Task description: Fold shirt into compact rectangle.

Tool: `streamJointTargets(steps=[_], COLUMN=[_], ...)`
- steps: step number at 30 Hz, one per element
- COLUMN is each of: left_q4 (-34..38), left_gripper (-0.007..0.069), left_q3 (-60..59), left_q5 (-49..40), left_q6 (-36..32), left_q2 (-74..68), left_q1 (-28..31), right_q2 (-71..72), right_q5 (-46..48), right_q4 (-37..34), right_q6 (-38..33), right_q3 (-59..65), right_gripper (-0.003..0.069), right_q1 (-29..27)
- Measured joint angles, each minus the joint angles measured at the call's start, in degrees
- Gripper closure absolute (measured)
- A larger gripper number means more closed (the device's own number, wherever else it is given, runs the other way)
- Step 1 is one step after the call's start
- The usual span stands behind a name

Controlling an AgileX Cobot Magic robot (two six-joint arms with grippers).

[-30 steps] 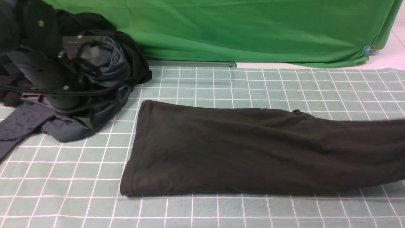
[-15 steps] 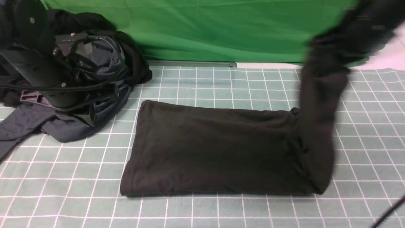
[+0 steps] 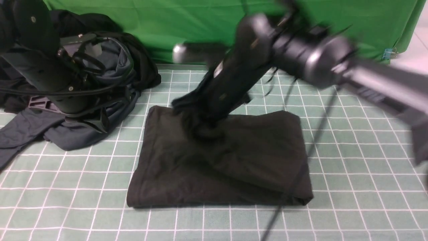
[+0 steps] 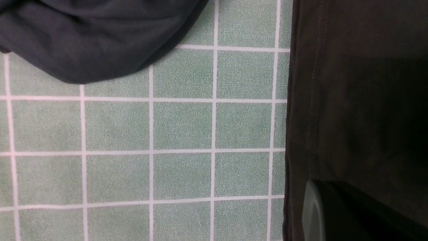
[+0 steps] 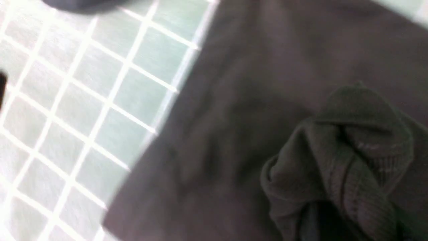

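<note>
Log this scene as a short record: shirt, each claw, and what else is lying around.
Shirt: dark brownish-black, spread on the grid cloth, its right part being folded over
Right claw: gripping a bunched piece of the shirt above the rest
Left claw: shut, holding nothing, off the shirt's left side
Also there: slate blue-grey garment, black garment, green curtain

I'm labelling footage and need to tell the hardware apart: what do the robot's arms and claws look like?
Both arms are dark, near-black, with rounded joint housings; the right one is blurred. A black cable crosses the left arm. The left claw is black, with curved, tapering fingers.
</note>
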State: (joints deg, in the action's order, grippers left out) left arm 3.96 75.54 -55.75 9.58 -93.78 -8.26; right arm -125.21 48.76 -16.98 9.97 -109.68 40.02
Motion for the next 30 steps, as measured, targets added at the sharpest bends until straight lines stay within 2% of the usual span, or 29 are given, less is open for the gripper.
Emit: streamJointTargets(steps=[1,2,7,8,10,12,15,16,18,19,21,22,24,27,30], left_q4=[0.0,0.0,0.0,0.0,0.05,0.24,3.62,6.43,9.98,14.46,19.61,20.68,21.88,22.14,22.19], left_gripper=[0.0629,0.0629,0.0629,0.0629,0.0629,0.0629,0.0629,0.0629,0.0629,0.0627,0.0622,0.0618,0.0592,0.0512,0.0377], left_q3=[0.0,0.0,0.0,0.0,0.0,0.0,0.0,0.0,0.0,0.0,0.0,0.0,0.0,0.34,2.54], left_q5=[0.0,0.0,0.0,0.08,0.38,0.79,2.2,2.95,3.83,5.11,7.59,8.75,12.03,16.38,17.73], left_q6=[-0.06,-0.14,-0.24,-0.24,-0.39,-0.48,-2.9,-5.59,-7.71,-11.06,-14.18,-14.75,-16.0,-17.55,-18.77], left_q2=[0.0,0.0,0.0,0.0,0.0,0.0,0.0,-0.12,-0.3,-0.77,-1.75,-2.4,-3.91,-6.2,-8.89], left_q1=[0.0,0.0,0.04,0.04,0.04,0.04,0.11,0.11,0.11,0.11,-0.42,-0.83,-2.31,-5.39,-8.43], right_q2=[-1.22,-1.22,-2.18,-2.16,-1.0,0.77,3.95,5.83,7.2,9.45,12.38,13.57,16.18,19.34,21.0], right_q5=[-1.76,-1.76,-3.48,-3.23,1.07,5.62,14.76,17.23,18.58,19.54,19.99,20.08,20.48,20.73,20.48], right_q4=[-0.88,-1.03,-4.33,-4.4,-4.27,-2.73,5.04,10.71,14.28,17.81,19.41,19.73,20.16,20.14,20.03], right_q6=[0.64,0.64,-0.62,-0.62,-5.6,-8.57,-10.36,-10.56,-10.63,-10.74,-10.76,-10.76,-10.76,-11.13,-11.19], right_q3=[0.0,0.0,-1.43,-1.81,-4.73,-7.92,-12.82,-13.51,-13.33,-11.92,-8.39,-7.01,-1.97,4.93,9.48], right_gripper=[0.0538,0.0538,0.0248,0.024,0.0182,0.0178,0.0234,0.0293,0.036,0.0454,0.0581,0.0609,0.0642,0.0657,0.0662], right_q1=[0.79,0.9,2.98,2.98,2.77,2.13,0.4,-0.73,-1.89,-3.53,-5.79,-6.51,-7.79,-9.4,-10.91])
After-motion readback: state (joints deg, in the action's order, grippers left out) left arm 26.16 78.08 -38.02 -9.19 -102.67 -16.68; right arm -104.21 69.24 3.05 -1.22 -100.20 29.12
